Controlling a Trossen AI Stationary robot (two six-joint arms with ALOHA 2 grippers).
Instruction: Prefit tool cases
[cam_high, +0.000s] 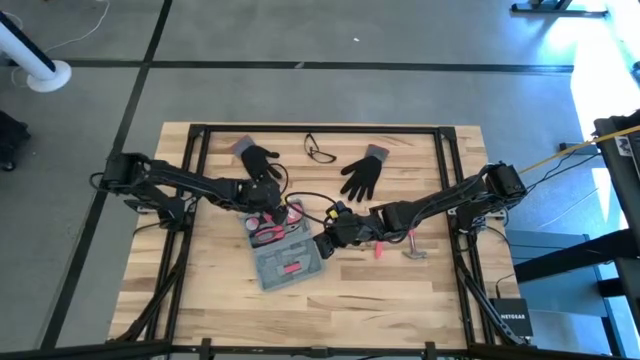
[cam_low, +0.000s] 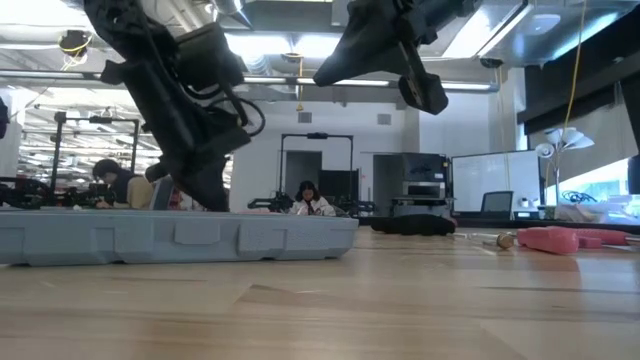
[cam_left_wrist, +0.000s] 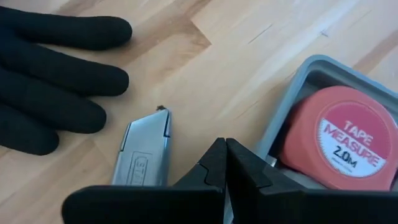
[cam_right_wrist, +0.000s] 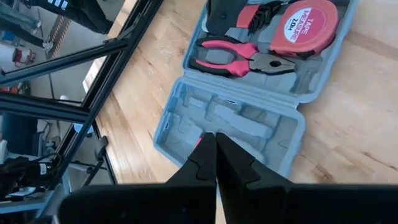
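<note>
- We find the tool case (cam_high: 283, 255) lying open and flat on the wooden table (cam_high: 200, 290), just below the centre of the overhead frame; in the table-level view its blue-grey side wall (cam_low: 180, 240) fills the left half of the frame.
- We see a red tape measure (cam_right_wrist: 308, 28) and pink-handled pliers (cam_right_wrist: 239, 57) seated in recesses in the upper part of the right wrist frame; some other recesses of the case there look unfilled.
- The left gripper (cam_high: 270, 205) sits at the case's upper edge, left of centre in the overhead frame. Its fingers (cam_left_wrist: 242, 171) are pressed together and hold nothing.
- In the left wrist frame, a silver utility knife (cam_left_wrist: 144, 155) lies on the table at lower left, just beside the case corner, with a black glove (cam_left_wrist: 50, 74) at the left edge.
- The right gripper (cam_high: 328, 240) hovers at the case's right side, near frame centre. Its fingers (cam_right_wrist: 233, 165) are closed together, empty.
- A second black glove (cam_high: 362, 172) lies above centre.
</note>
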